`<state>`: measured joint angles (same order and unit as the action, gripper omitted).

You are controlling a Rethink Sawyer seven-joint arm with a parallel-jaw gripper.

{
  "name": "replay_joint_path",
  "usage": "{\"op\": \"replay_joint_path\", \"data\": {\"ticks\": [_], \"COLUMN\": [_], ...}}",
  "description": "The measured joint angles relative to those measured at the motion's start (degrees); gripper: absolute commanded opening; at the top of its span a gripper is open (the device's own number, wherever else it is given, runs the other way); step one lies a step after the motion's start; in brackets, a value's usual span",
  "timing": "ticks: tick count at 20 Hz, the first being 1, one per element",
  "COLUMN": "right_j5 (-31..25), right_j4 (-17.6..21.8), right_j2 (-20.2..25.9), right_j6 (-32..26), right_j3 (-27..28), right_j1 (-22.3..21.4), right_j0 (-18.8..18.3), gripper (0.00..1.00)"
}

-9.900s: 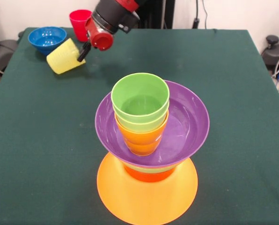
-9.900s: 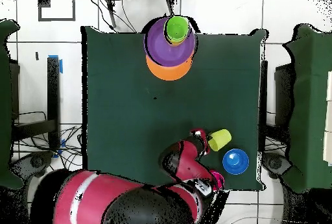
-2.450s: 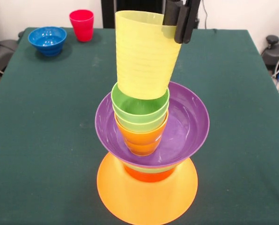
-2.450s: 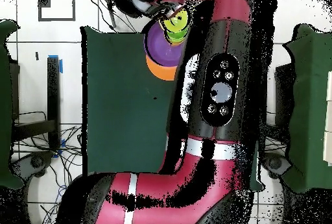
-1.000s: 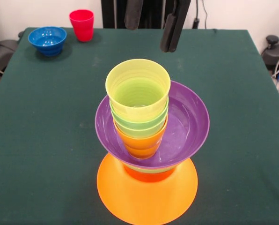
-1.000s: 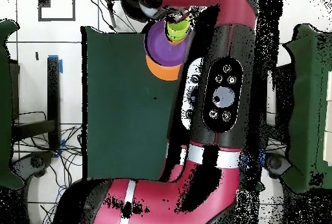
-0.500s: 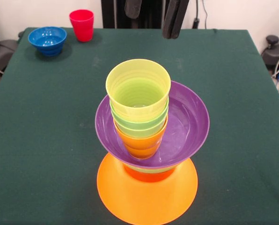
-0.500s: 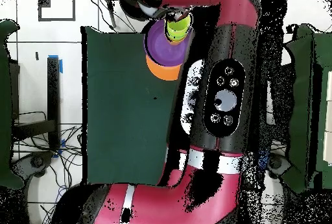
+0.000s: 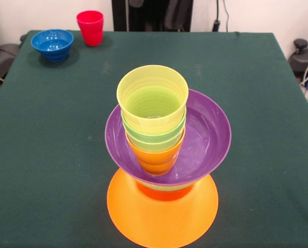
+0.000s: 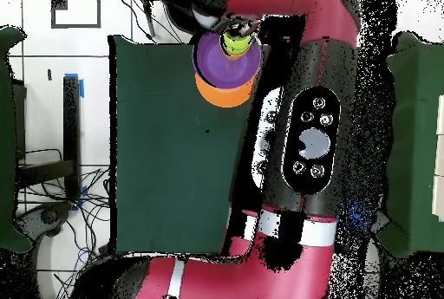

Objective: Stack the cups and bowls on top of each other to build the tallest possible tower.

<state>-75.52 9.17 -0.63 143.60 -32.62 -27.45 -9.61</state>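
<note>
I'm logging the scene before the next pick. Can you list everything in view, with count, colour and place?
Table: one, dark green cloth, fills the front view.
Orange bowl: one, widest, the tower's base at the near edge.
Red-orange bowl: one, on the orange base; only a band shows.
Green bowl: one, a thin rim under the purple bowl.
Purple bowl: one, upright, above those.
Orange cup: one, inside the purple bowl.
Green cups: two, nested in the orange cup.
Pale yellow cup: one, nested on top.
Blue bowl: one, far left corner.
Red cup: one, beside the blue bowl.
Arm: one, red and black, stretched over the table in the overhead view.
Claw: one, dark tips at the top edge, state unclear.
</note>
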Motion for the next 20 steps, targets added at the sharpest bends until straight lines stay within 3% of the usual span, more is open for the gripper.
{"op": "replay_joint_path", "data": {"ticks": [15,20], "right_j5": [20.4,24.8], "right_j4": [0.1,0.2], "right_j2": [0.8,1.0], "right_j6": [-0.8,-2.3], "right_j3": [-25.0,-31.8], "right_j1": [-6.4,-7.6], "right_j0": [-9.4,-12.3], "gripper": [1.00,1.00]}}
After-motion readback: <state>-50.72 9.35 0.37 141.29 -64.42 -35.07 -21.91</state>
